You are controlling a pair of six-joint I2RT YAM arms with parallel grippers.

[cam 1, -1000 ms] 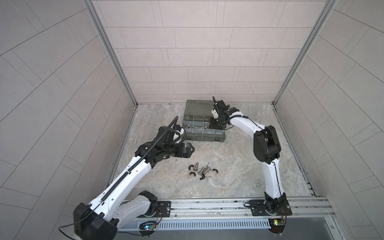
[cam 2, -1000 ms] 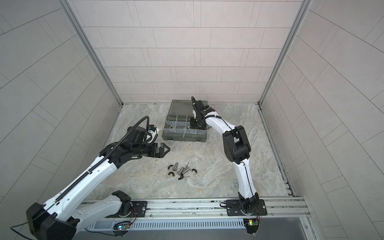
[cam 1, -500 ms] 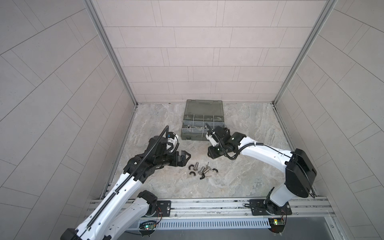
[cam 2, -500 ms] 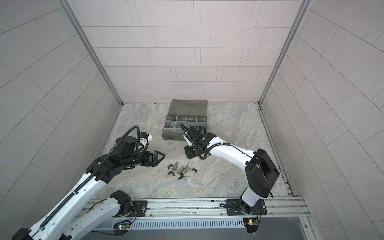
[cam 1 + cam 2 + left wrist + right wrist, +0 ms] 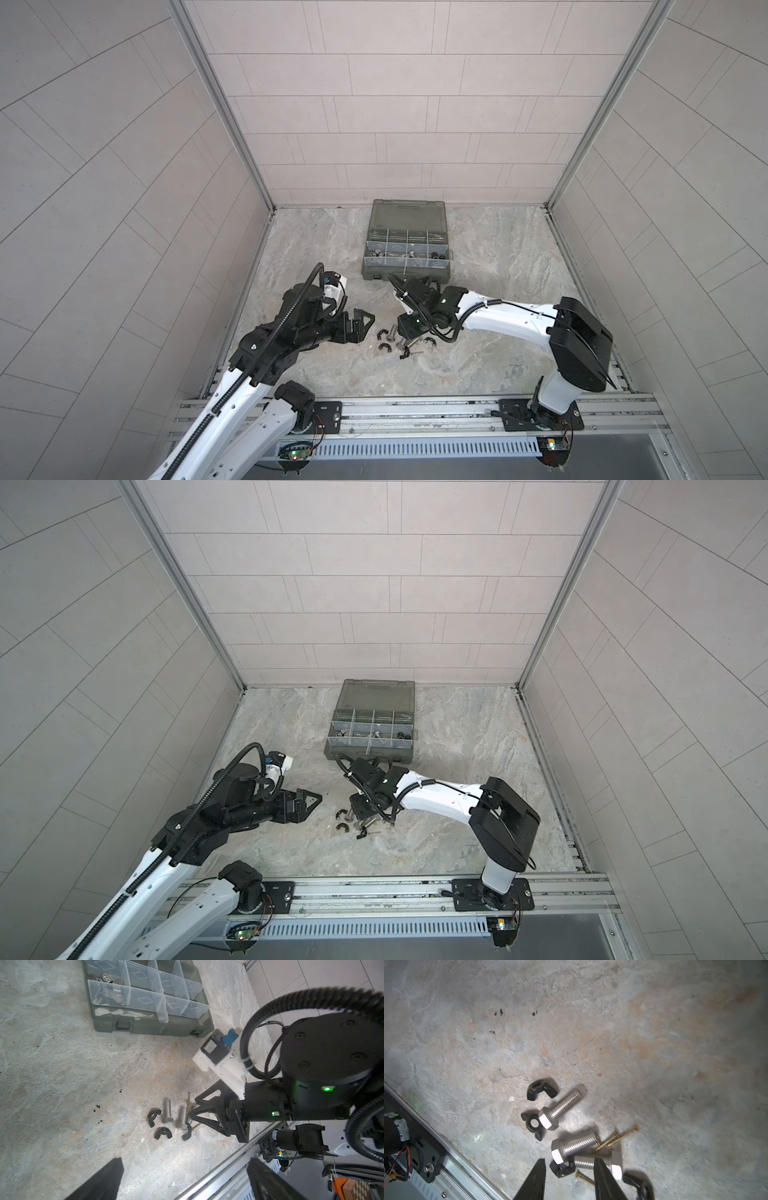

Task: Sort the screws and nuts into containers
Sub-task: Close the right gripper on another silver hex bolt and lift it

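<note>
Since every part has to end up in one box, the marbled tabletop is laid out simply, with the organiser case toward the back wall. Its smoky lid is folded flat behind it, so the containers (small bins parted by pale translucent dividers) face upward for parts to be dropped in. A few silver and dark pieces lie in some bins, but the top views are too small to show which kind sits where. In front of the case and apart from it, the left gripper hovers just beside the loose pile with its jaws spread fully and nothing between them. It is probably held off to that side to leave room for its partner. The right gripper points down at the opposite edge of the pile with its jaws partway apart and clamping nothing. It looks to be lining up a pick, and whether its tips touch the table cannot be told. The screws, three stout silver bolts, lie on their sides. One threaded shank runs between the right gripper's fingers, which is likely why the jaws stand only that wide. Around them lie the black wing nuts, one touching a bolt head and another under the jaws. The thin brass screws are tucked partly beneath the bolts.
</note>
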